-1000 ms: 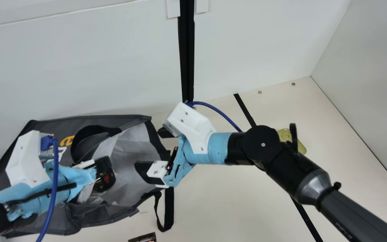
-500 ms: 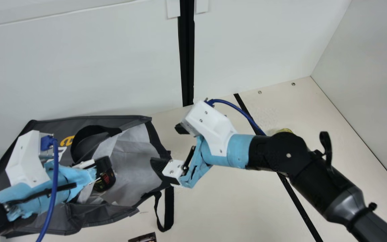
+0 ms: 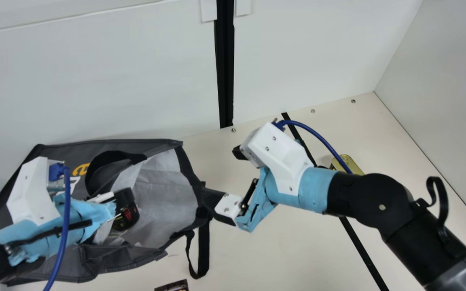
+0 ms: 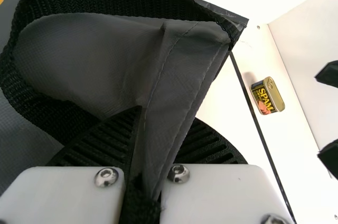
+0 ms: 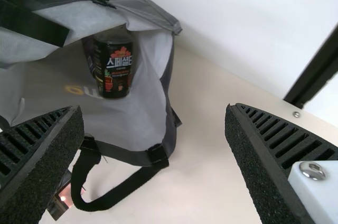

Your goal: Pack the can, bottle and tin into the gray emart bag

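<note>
In the main view, the tin (image 3: 355,165) sits on the table (image 3: 297,250), well to the right of the gray emart bag (image 3: 162,202); I expect it stiff, dense and slick, best gripped squarely across its narrower sides. My right pincer (image 3: 221,174) is spread with nothing between its fingers, at the bag's mouth, where the dangling strap (image 3: 204,254) might snag me. A dark bottle (image 3: 126,218) is inside. In the left wrist view, my left pincer (image 4: 158,129) clamps the bag's soft, floppy fabric. In the right wrist view, a small printed packet (image 5: 59,203) lies near the strap.
</note>
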